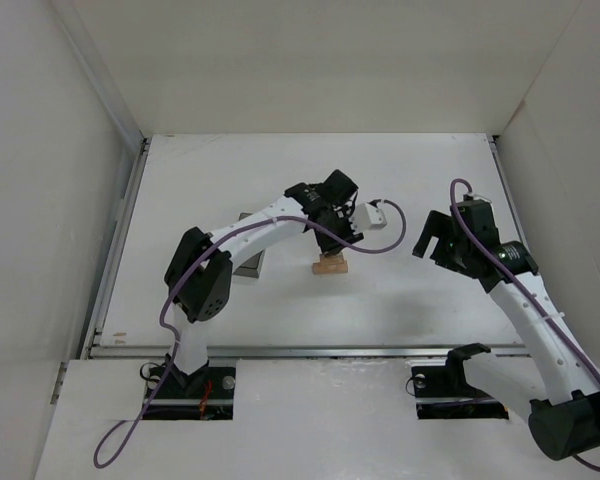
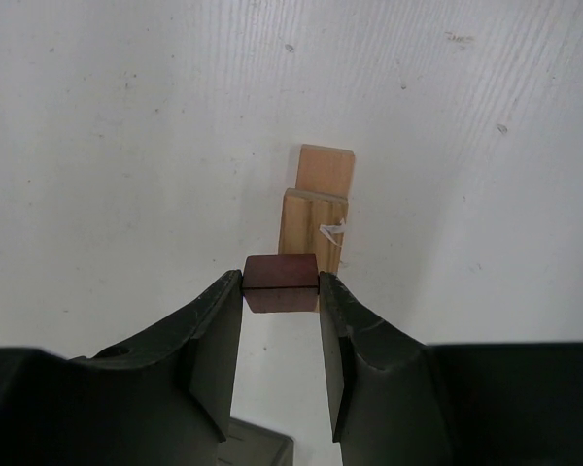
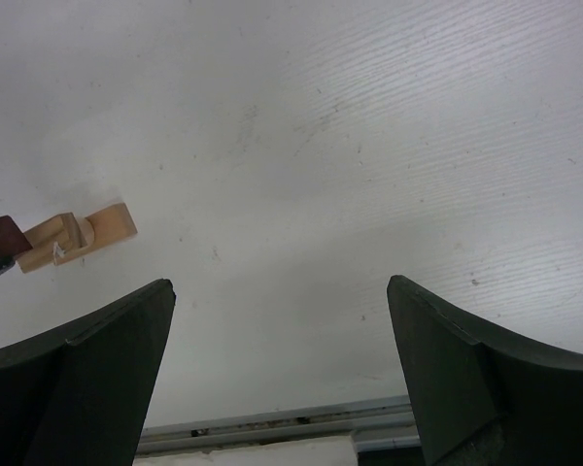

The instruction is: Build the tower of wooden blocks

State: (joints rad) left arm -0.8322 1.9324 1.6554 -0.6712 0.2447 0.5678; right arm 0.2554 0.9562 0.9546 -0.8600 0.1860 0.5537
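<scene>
Mid-table: left gripper [image 2: 280, 282] is pinching the dark red-brown cube [image 2: 280, 272] between its two fingertips, one pad on each side face, cube level

- Cube sits at the near end of the wooden stack as seen from the left wrist. It overlaps the near edge of the tan block [image 2: 314, 225]; cannot tell whether it touches that block or hangs just above it
- Tan block lies on or against the pale plank [image 2: 327, 171], whose far end sticks out beyond it. Both rest on the white table [image 2: 126, 146]
- Small white scrap [image 2: 332, 231] on the right edge of the tan block
- Overhead view: the left arm arches over from its base, and the wooden pieces show as one small tan patch just below the gripper
- Grey bin [image 1: 250, 268] is left of the stack, partly hidden behind the left arm; a dark corner of it shows at the bottom of the left wrist view

Right gripper [image 3: 280, 283]: fingers [image 3: 107, 340] spread wide, nothing between them, only bare table underneath. It is well apart from the stack, off to the right, and its camera catches the blocks small at the left edge
</scene>
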